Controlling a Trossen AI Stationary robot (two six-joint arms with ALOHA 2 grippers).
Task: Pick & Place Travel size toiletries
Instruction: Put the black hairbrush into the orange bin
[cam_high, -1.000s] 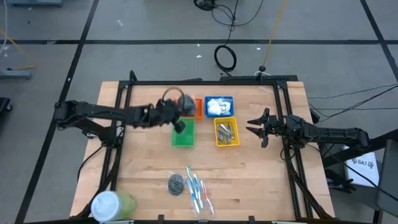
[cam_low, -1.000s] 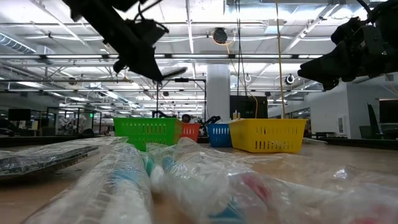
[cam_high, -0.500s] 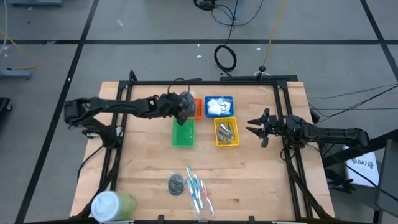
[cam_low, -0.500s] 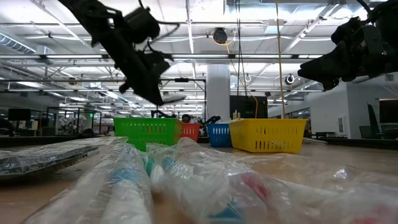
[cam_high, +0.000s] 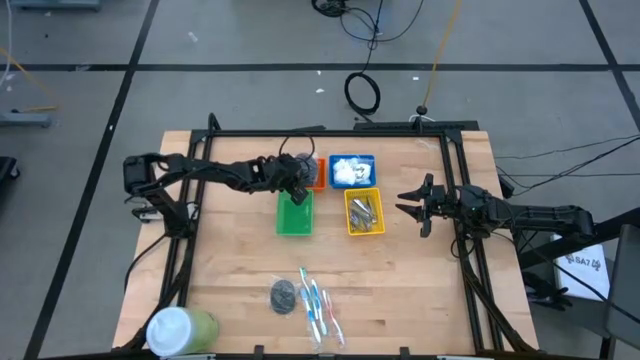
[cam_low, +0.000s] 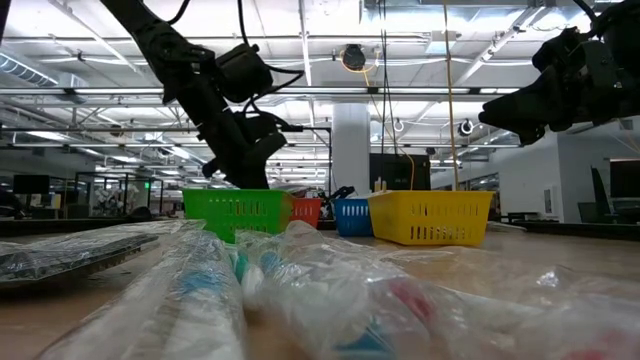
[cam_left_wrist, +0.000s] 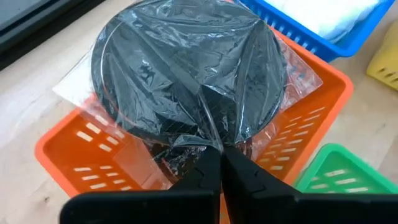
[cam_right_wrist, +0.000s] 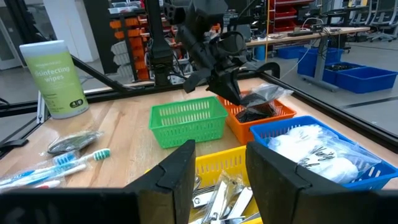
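I've brought the left gripper (cam_left_wrist: 219, 163), clenched on a wrapped disc (cam_left_wrist: 186, 74), down from above the green basket (cam_high: 294, 213) onto the orange basket (cam_left_wrist: 93, 162) at 12 o'clock; release comes next.

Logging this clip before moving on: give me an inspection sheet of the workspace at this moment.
Surface: wooden table, dark frame rails.
Job's things: wrapped dark disc over orange basket; second disc and toothbrushes near the front edge; white packets in blue basket; clippers in yellow basket.
Clutter: green basket; wipes tub.
Grippers: left gripper shut on the disc's wrap; right gripper open, beside the yellow basket.
Cables: coiled cable on floor.
Surroundings: workshop benches.
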